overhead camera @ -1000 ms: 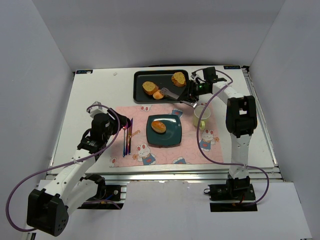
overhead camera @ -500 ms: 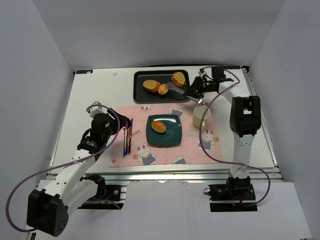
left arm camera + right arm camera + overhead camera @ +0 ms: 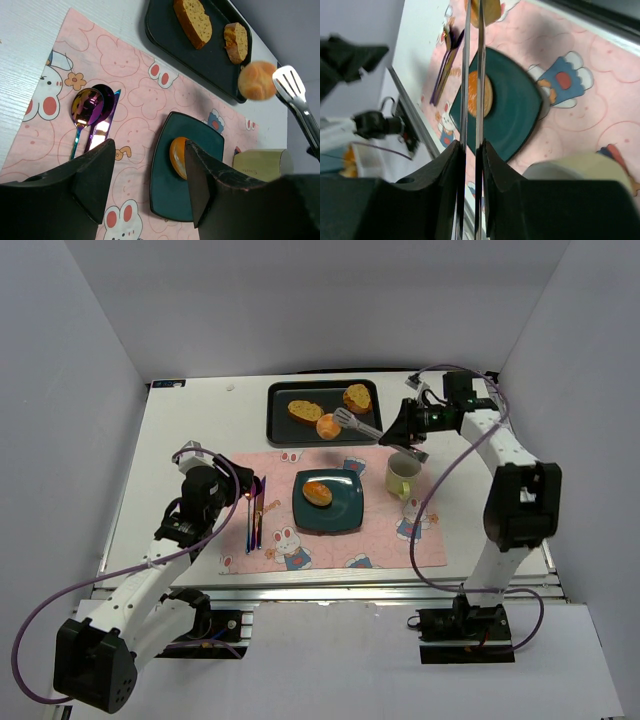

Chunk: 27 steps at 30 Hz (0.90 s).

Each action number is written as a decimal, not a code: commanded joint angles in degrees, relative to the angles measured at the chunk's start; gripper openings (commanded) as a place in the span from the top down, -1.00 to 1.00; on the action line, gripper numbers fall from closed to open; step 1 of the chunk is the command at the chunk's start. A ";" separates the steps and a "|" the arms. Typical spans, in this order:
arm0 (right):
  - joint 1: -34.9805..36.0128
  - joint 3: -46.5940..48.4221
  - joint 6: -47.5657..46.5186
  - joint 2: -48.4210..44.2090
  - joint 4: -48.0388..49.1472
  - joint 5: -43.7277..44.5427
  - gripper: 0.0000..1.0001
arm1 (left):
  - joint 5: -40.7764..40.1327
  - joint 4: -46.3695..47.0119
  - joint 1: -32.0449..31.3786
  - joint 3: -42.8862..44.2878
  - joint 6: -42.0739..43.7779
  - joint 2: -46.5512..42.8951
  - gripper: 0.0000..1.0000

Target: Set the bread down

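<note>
One round golden bun (image 3: 317, 492) lies on the dark teal plate (image 3: 343, 515). It also shows in the left wrist view (image 3: 178, 157) and the right wrist view (image 3: 481, 93). My right gripper (image 3: 403, 427) is shut on metal tongs (image 3: 352, 421), whose tip holds the second bun (image 3: 327, 426) in the air over the black tray's (image 3: 285, 430) front edge. The left wrist view shows this bun (image 3: 256, 80) at the tongs' slotted tip (image 3: 291, 86). My left gripper (image 3: 238, 492) is open and empty above the placemat's left side.
Two toasted pieces (image 3: 304, 410) (image 3: 357, 397) lie in the tray. A pale green cup (image 3: 403, 475) stands right of the plate, below the tongs. Spoons and a knife (image 3: 255, 517) lie on the pink placemat (image 3: 380, 540) left of the plate.
My right arm has swung out to the right and raised the tongs. The bun in them has come up off the tray floor. The left arm has not moved.
</note>
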 commanded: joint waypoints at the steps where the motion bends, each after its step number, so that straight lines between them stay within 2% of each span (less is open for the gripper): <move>1: 0.74 -7.50 -14.01 -9.88 -8.20 2.11 1.00 | 0.80 2.87 0.22 -1.12 -0.26 -0.88 -0.33; 9: 3.03 -26.76 -22.82 -27.45 -7.43 14.59 1.00 | 1.42 4.55 0.22 -2.88 -0.44 -2.02 -0.34; 14: 4.35 -31.88 -22.82 -31.52 -4.44 19.25 0.99 | 1.78 5.69 0.22 -4.02 -0.79 -2.46 -0.34; 18: 4.96 -33.12 -21.68 -30.29 -3.73 20.31 0.87 | 1.69 5.43 0.22 -4.37 -0.88 -3.52 -0.34; 22: 5.67 -33.29 -20.37 -31.07 -1.98 22.50 0.56 | 1.25 4.90 0.22 -4.81 -1.06 -4.92 -0.34; 27: 5.84 -32.42 -19.30 -31.43 -0.83 23.30 0.31 | 1.33 5.07 0.22 -5.25 -1.41 -5.10 -0.34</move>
